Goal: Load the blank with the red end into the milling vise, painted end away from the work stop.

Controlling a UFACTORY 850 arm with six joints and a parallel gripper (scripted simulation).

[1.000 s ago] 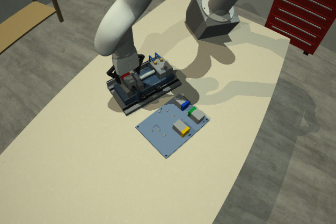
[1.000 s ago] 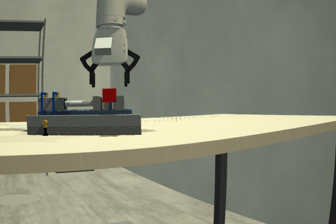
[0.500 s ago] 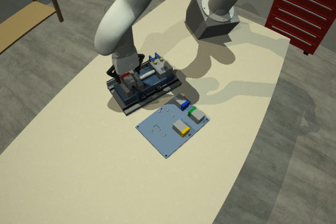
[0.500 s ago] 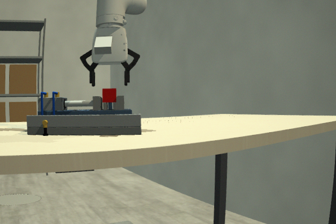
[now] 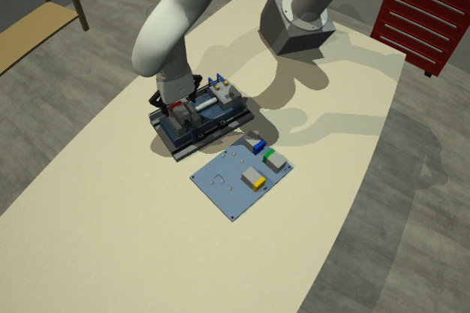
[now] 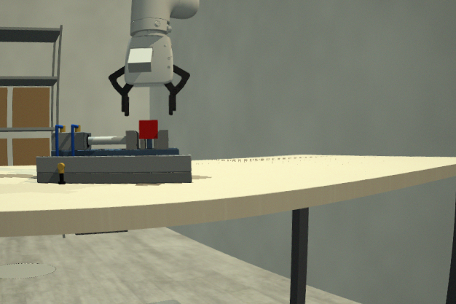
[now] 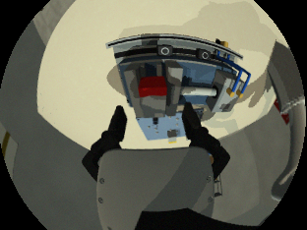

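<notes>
The blank with the red end lies between the fixed jaw and the moving jaw. It looks level, its top above both jaw tops. Its red end faces away from the infeed plate. Contact with the fixed jaw, work stop and low bars cannot be made out. My gripper is open and empty above the blank, one finger out past each side. The blue-ended, green-ended and yellow-ended blanks lie on the infeed plate.
Blue hoses stand by the hosed end block. A pale rod runs from it to the moving jaw. Small pins stand on the infeed plate. The vise sits on a raised grey plate.
</notes>
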